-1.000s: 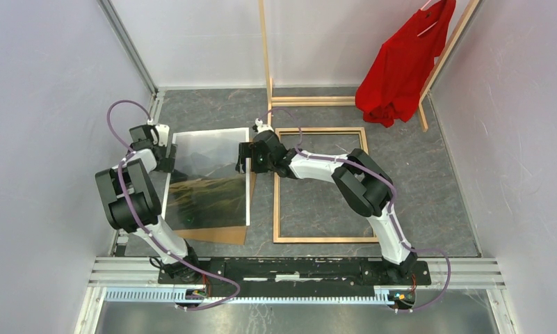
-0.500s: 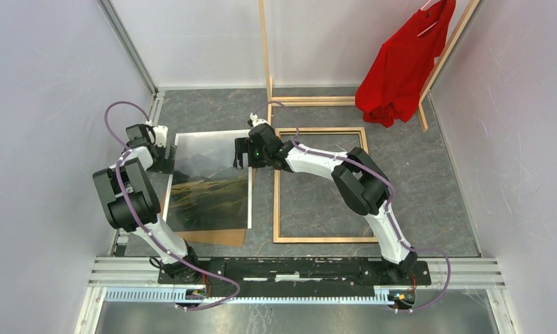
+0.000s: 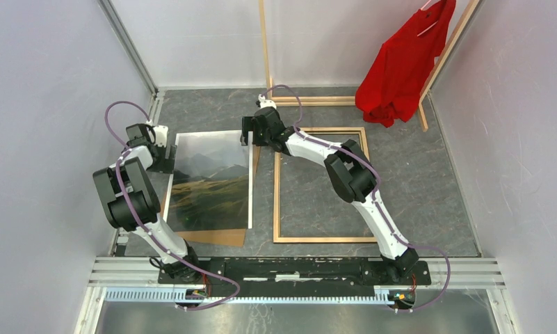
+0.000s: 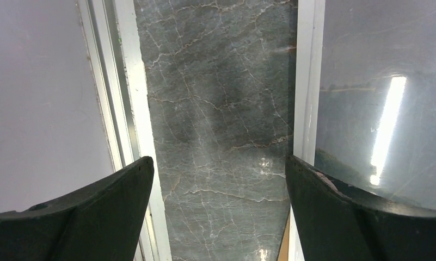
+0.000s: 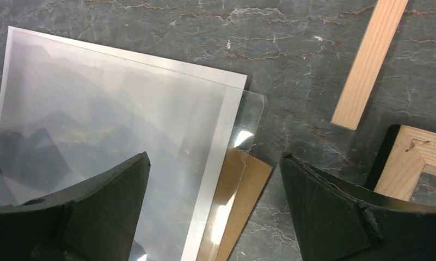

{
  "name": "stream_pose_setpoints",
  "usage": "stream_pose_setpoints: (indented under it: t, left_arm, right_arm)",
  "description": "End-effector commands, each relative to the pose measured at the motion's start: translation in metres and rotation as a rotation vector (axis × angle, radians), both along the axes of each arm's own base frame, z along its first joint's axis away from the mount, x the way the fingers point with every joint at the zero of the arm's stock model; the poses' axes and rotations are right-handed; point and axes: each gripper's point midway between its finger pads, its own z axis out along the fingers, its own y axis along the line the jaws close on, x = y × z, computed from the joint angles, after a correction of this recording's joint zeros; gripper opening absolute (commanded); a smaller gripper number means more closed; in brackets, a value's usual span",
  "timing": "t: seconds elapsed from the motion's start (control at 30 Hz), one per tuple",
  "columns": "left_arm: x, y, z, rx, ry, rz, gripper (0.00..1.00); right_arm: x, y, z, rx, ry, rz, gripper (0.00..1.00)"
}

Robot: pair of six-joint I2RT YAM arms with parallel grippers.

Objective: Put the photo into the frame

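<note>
Poising the left gripper [image 4: 218,168] at the left border of the large thin paper print of green hills under cloud [image 3: 209,184], with jaws spread wide, pinching nothing. Hanging the right gripper [image 5: 215,163] over that print's far right corner, with jaws also gaping (lying picture-up on a brown cardboard board [image 3: 220,236]), just left of the thin-railed light-wood rectangular frame [image 3: 324,239].

Right gripper [image 3: 248,134]: moved from the photo's [image 3: 209,188] right edge to just beyond its far right corner.
</note>
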Motion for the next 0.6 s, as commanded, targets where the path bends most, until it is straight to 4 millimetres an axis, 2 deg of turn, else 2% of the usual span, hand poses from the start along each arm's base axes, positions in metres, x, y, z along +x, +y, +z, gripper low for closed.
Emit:
stream_pose_setpoints:
  t: [0.0, 0.4, 0.57]
  left_arm:
    - [-0.014, -0.018, -0.026, -0.062, 0.083, -0.006, 0.96]
    - [-0.014, -0.02, -0.034, -0.031, 0.102, -0.013, 0.96]
    - [-0.014, -0.021, -0.036, -0.025, 0.106, -0.012, 0.96]
  right_arm:
    - [0.011, 0.001, -0.004, -0.001, -0.037, -0.018, 0.97]
    - [0.017, 0.025, -0.005, 0.133, -0.056, 0.056, 0.96]
    - [0.01, 0.027, 0.014, 0.256, -0.052, 0.066, 0.94]
